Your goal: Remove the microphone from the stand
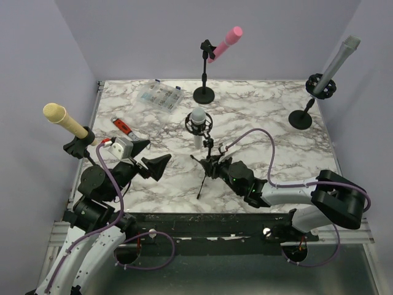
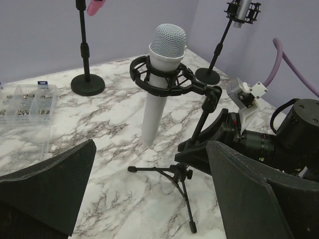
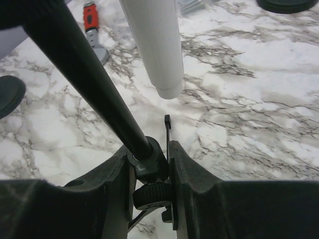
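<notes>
A white microphone (image 1: 198,126) with a silver mesh head stands upright in a black ring mount on a small tripod stand (image 1: 207,165) at the middle of the marble table. My right gripper (image 1: 216,165) is shut on the stand's pole just above the tripod hub. In the right wrist view the right gripper (image 3: 148,149) clamps the hub, the pole (image 3: 84,69) slants up to the left, and the microphone's lower end (image 3: 154,45) hangs above the table. My left gripper (image 1: 150,157) is open, left of the stand and apart from it. From the left wrist, the microphone (image 2: 159,84) and tripod (image 2: 182,174) show between its open fingers (image 2: 50,189).
A pink microphone (image 1: 224,43) on a round-base stand is at the back. A grey microphone (image 1: 334,64) stands at the right, a yellow one (image 1: 64,121) at the left edge. A clear parts box (image 1: 158,97) and a red-handled tool (image 1: 123,127) lie back left.
</notes>
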Robot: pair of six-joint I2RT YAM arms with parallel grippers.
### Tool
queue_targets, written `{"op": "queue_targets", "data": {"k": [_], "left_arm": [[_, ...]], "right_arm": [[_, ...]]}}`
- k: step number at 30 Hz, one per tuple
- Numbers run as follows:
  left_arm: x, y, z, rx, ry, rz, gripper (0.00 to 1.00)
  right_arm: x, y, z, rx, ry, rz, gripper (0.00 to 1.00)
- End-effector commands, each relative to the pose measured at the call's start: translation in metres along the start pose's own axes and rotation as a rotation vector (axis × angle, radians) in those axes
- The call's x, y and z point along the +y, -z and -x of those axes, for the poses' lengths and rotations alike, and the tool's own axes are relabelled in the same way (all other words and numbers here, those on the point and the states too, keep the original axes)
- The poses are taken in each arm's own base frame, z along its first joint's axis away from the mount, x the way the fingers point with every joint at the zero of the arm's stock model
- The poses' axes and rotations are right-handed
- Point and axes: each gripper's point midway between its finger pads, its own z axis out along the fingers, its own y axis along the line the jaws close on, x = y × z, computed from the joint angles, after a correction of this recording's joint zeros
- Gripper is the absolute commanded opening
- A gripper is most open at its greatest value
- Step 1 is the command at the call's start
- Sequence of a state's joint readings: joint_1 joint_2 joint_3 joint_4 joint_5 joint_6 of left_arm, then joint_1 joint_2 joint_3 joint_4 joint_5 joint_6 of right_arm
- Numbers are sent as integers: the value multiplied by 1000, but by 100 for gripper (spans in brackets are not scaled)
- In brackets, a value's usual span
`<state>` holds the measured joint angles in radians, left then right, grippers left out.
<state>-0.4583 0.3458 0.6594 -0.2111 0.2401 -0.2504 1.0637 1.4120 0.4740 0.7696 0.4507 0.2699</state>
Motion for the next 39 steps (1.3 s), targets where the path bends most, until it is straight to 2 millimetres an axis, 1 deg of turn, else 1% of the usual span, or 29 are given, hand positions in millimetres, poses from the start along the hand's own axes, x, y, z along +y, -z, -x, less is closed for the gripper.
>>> {"op": "queue_targets", "data": {"k": [1, 4, 7, 9, 10, 11, 12, 16, 18, 20, 22, 23, 27, 28, 29, 30, 31, 32, 34, 37, 38, 39], "left_arm": [[0, -3, -3, 10, -3, -4, 99], [0, -3, -3, 12, -2, -7, 99], [0, -3, -3, 12, -4, -6, 98], [0, -2, -3, 10, -6, -5, 99], [0, -2, -3, 9, -6, -3, 99], [1, -2, -2, 7, -8, -1, 99], [0, -1, -1, 4, -9, -2, 99], [2, -2, -3, 8, -10, 6, 99], [3, -4, -3, 13, -11, 5, 99], [4, -6, -5, 20, -8, 6, 99], [5, -7, -8, 35, -4, 10, 99], [4, -8, -9, 43, -2, 6, 99], [5, -9, -7, 34, -4, 5, 99], [5, -9, -7, 33, -3, 7, 99], [6, -10, -8, 35, -2, 10, 99], [7, -10, -9, 39, 0, 13, 99], [7, -10, -9, 43, 3, 10, 99], [6, -10, -9, 46, 5, 5, 99], [5, -11, -9, 45, 5, 0, 99], [7, -11, -9, 42, 4, 11, 99], [7, -11, -10, 44, 5, 11, 99], [6, -11, -10, 46, 6, 7, 99]], "right_arm": [[44, 11, -36, 110, -59, 233, 10], [47, 14, -40, 113, -55, 261, 15], [37, 15, -40, 126, -46, 210, 35], [27, 20, -40, 145, -41, 162, 59], [24, 24, -37, 147, -37, 153, 74], [21, 28, -35, 147, -32, 146, 94], [17, 33, -34, 150, -29, 137, 100], [2, 53, -19, 139, -33, 93, 100], [-3, 64, -7, 114, -37, 87, 100], [-15, 72, 12, 57, -91, 30, 100], [-33, 80, 33, -1, -169, -82, 100], [-39, 83, 43, -25, -181, -111, 100], [-39, 84, 94, -81, -105, -145, 100], [-35, 83, 108, -87, -84, -145, 100], [-31, 81, 119, -88, -51, -137, 100], [-25, 80, 136, -96, -36, -125, 100], [-20, 77, 144, -95, -17, -120, 100], [-16, 76, 160, -108, -16, -120, 100], [-6, 68, 184, -121, -14, -115, 100], [17, 52, 201, -80, 33, -68, 100], [23, 45, 203, -67, 51, -57, 100], [30, 41, 209, -68, 58, -36, 100]]}}
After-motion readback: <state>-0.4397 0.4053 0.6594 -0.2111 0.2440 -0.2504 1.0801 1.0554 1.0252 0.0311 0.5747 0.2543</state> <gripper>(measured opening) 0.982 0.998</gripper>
